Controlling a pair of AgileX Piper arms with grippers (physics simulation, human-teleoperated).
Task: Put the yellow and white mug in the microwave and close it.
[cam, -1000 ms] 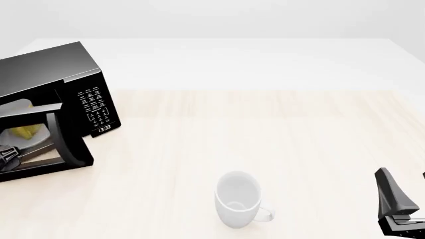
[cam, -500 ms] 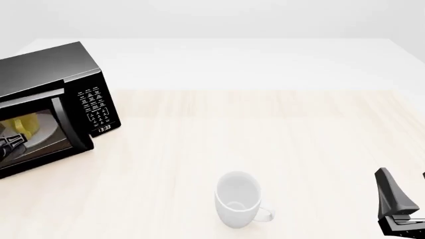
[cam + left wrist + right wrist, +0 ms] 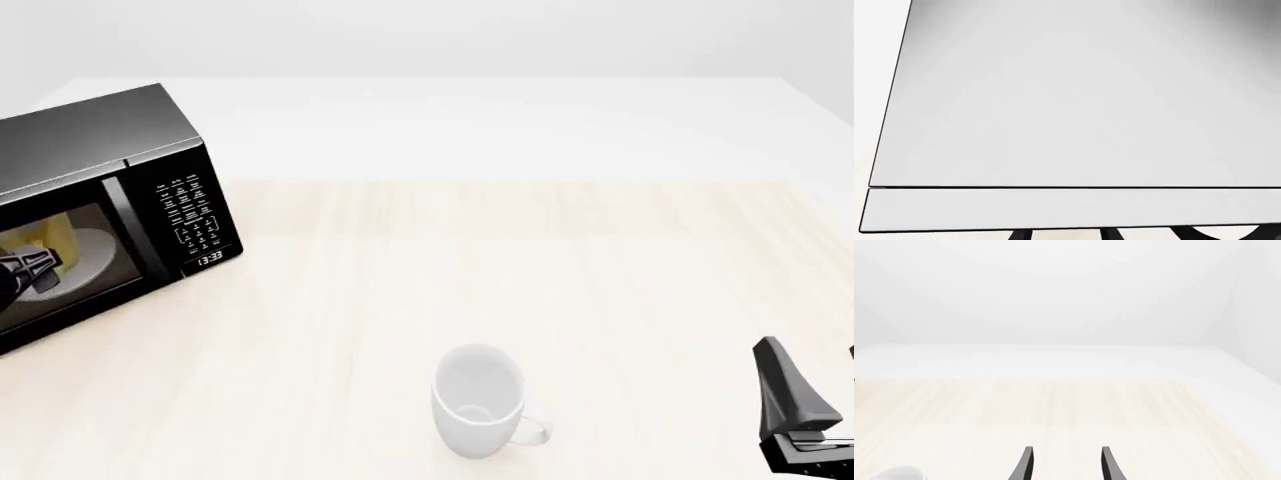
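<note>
Closing step, nearly done. Mug (image 3: 56,243) inside microwave (image 3: 100,215) at table's left edge, yellow showing through window. My left gripper (image 3: 30,270) against door; jaw state cannot tell. Right gripper (image 3: 1064,464) idle by near right corner, narrowly parted, empty. Next: confirm latch, back off. Door was ajar, now looks flush.

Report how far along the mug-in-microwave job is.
Done: the yellow and white mug shows through the window of the microwave, inside it. In hand: the door looks shut or nearly so, with the left gripper at its front. Left: confirming the latch and backing away. The white mug stands untouched; the right gripper idles open.
</note>
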